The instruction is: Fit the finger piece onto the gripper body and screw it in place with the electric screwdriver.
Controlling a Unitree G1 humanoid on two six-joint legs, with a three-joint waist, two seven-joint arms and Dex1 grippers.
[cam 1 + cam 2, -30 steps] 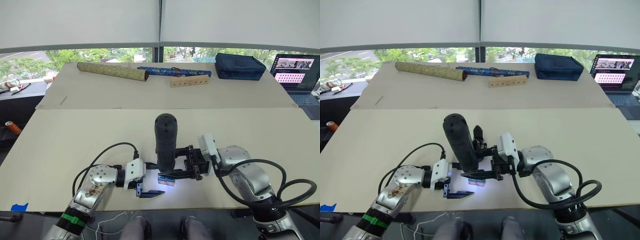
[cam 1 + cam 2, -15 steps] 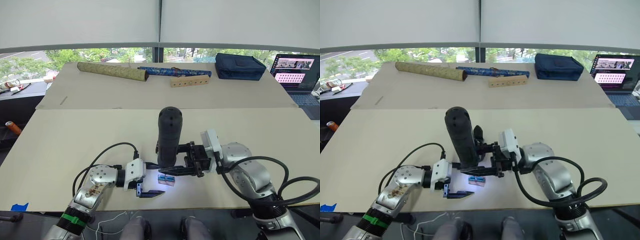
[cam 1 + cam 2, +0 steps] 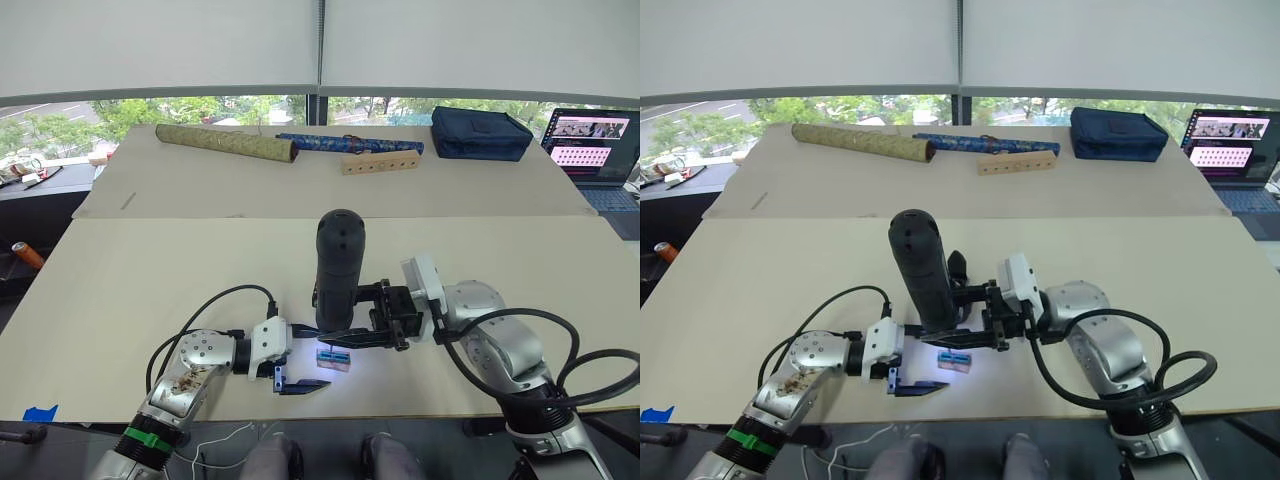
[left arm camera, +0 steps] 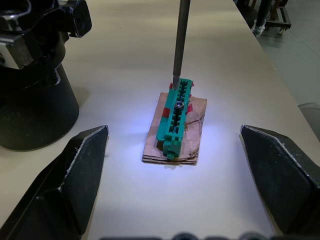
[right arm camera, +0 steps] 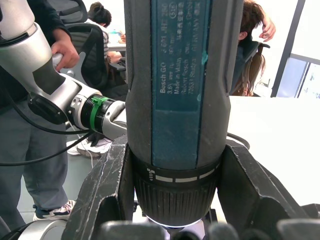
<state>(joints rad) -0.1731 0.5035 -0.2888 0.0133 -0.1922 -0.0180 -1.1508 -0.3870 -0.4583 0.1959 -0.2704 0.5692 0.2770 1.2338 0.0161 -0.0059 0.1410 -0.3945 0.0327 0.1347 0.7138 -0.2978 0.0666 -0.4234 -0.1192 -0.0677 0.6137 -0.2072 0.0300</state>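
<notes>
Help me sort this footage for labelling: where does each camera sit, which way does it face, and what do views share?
Left eye, right eye: on the head, looking forward and down at the table; both arms show, the right hand gripping the electric screwdriver.
Left wrist: looks along the open left hand's fingers at the green-and-tan block and the screwdriver's bit.
Right wrist: faces the screwdriver's barrel up close; people behind.
Shared: the block also appears in the head views.

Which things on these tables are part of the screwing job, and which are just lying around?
In use: electric screwdriver, gripper body, green screw block.
Lying about: patterned rolled tube, blue rolled tube, wooden block with holes, navy bag, laptop.
</notes>
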